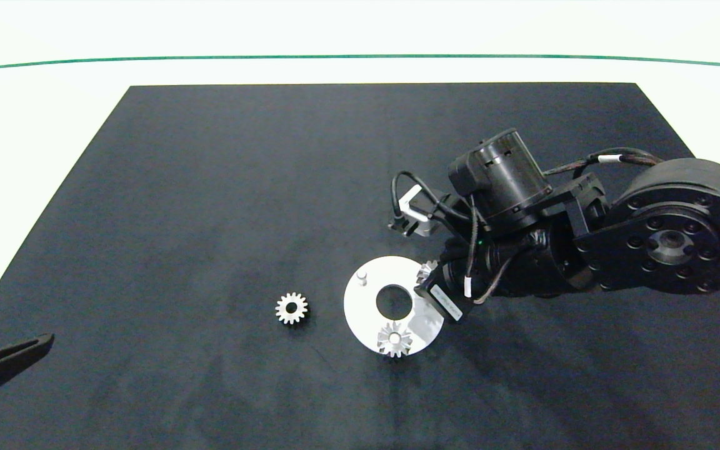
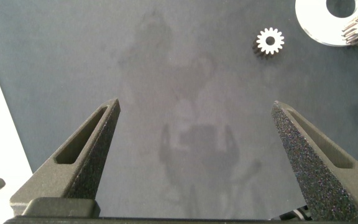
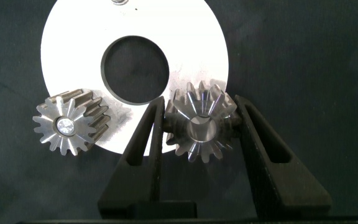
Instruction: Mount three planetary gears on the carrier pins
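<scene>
The white disc (image 1: pixel 365 307) lies on the dark mat with its carrier pins. One bare pin (image 1: pixel 362 275) stands at its far left, and a planetary gear (image 1: pixel 395 339) sits on the near pin. My right gripper (image 3: pixel 199 102) is shut on a second gear (image 3: pixel 201 127) at the disc's right edge (image 1: pixel 425 272); whether this one is down on its pin is hidden. A third gear (image 1: pixel 291 308) lies loose on the mat left of the disc. My left gripper (image 2: pixel 194 109) hangs open over bare mat at the near left, holding nothing.
The black mat (image 1: pixel 210 187) covers most of the white table, whose far part carries a green line (image 1: pixel 360 57). The right arm's bulk (image 1: pixel 666 234) hangs over the mat to the right of the disc.
</scene>
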`<action>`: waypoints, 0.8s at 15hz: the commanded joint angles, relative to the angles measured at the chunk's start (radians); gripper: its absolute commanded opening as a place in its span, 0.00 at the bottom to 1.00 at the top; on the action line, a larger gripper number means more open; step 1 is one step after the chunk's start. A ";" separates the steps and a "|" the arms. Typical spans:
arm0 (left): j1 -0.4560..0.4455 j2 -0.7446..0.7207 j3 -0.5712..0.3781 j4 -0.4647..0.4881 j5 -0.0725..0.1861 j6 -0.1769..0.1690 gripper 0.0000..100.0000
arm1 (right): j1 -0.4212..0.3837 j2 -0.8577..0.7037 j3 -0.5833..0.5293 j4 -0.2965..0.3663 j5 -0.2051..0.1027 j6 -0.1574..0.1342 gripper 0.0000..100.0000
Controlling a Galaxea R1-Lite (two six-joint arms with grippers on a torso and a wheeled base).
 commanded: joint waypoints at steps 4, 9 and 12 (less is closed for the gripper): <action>-0.001 0.000 0.002 0.002 0.000 0.003 1.00 | -0.007 0.012 -0.008 -0.001 -0.001 -0.002 0.01; 0.000 0.000 0.002 0.002 0.000 0.003 1.00 | -0.007 0.018 -0.012 -0.001 0.000 -0.002 0.01; 0.000 0.000 0.002 0.002 0.000 0.003 1.00 | -0.007 0.016 -0.011 -0.001 -0.001 -0.002 1.00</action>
